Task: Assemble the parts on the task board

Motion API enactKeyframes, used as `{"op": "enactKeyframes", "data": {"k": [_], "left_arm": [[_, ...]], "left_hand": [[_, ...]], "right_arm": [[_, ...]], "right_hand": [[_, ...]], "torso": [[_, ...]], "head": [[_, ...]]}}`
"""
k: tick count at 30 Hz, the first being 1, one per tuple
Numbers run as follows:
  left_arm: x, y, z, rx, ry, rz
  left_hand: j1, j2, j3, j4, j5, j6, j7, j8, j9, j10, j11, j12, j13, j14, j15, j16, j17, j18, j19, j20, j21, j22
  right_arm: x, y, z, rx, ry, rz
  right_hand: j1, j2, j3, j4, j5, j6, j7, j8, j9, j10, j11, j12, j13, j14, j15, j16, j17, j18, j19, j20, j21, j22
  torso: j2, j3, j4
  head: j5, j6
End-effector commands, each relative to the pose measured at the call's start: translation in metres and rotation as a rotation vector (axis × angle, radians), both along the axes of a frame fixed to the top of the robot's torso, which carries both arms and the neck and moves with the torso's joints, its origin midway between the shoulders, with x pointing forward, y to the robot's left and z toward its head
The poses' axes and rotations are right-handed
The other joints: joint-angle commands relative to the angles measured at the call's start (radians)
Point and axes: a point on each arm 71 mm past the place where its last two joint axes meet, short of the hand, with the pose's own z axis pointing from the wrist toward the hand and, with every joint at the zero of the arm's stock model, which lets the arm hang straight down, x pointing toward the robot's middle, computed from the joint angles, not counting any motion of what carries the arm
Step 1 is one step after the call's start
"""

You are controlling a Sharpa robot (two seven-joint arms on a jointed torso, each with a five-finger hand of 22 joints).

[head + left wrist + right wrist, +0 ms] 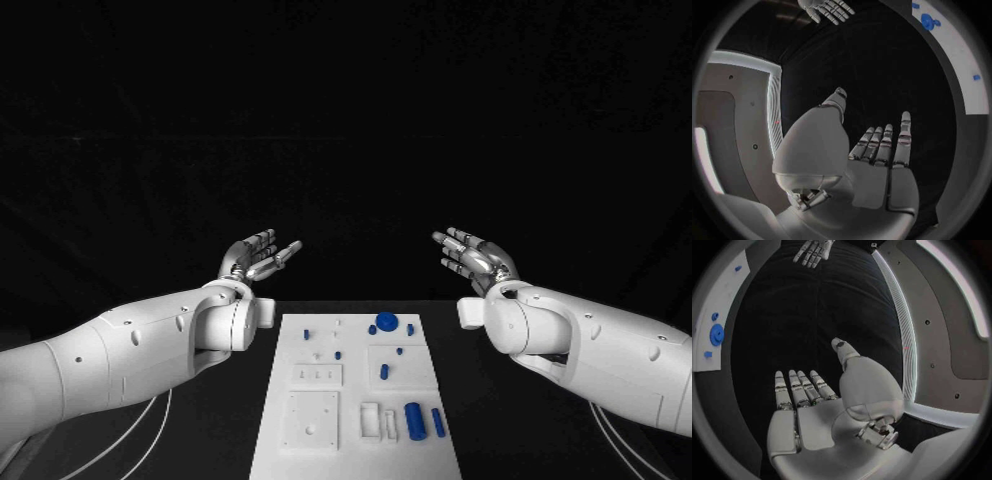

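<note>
Hands: left hand (261,256) and right hand (476,258) raised, fingers spread, holding nothing.
Board: task board (361,420) lies below, between them.
Parts: parts (414,419) nearer right hand.

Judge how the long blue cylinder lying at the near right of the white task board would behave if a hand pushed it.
The long blue cylinder lies on its side on the white task board, so a sideways push would probably roll it. It looks rigid and small, likely light. Its smooth round surface might slip between fingertips.
</note>
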Motion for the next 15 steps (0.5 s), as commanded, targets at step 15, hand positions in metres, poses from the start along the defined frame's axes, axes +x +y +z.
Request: {"op": "enactKeyframes", "data": {"k": [15], "left_arm": [[0.015, 0.001, 0.002, -0.017, 0.065, -0.089]], "left_hand": [[0.048, -0.004, 0.005, 0.007, 0.005, 0.023, 0.004, 0.005, 0.002, 0.024, 0.004, 0.008, 0.002, 0.022, 0.005, 0.004, 0.002, 0.024, 0.028, 0.006, 0.008, 0.003]], "right_arm": [[0.019, -0.014, -0.007, -0.152, 0.075, 0.26]], "right_hand": [[0.095, 0.011, 0.003, -0.061, -0.011, 0.07, 0.048, 0.009, 0.005, 0.08, 0.007, 0.009, 0.005, 0.083, 0.01, 0.011, 0.006, 0.027, 0.047, 0.004, 0.011, 0.004]], "torso": [[0.001, -0.0016, 0.0058]], "head": [[-0.001, -0.025]]}}
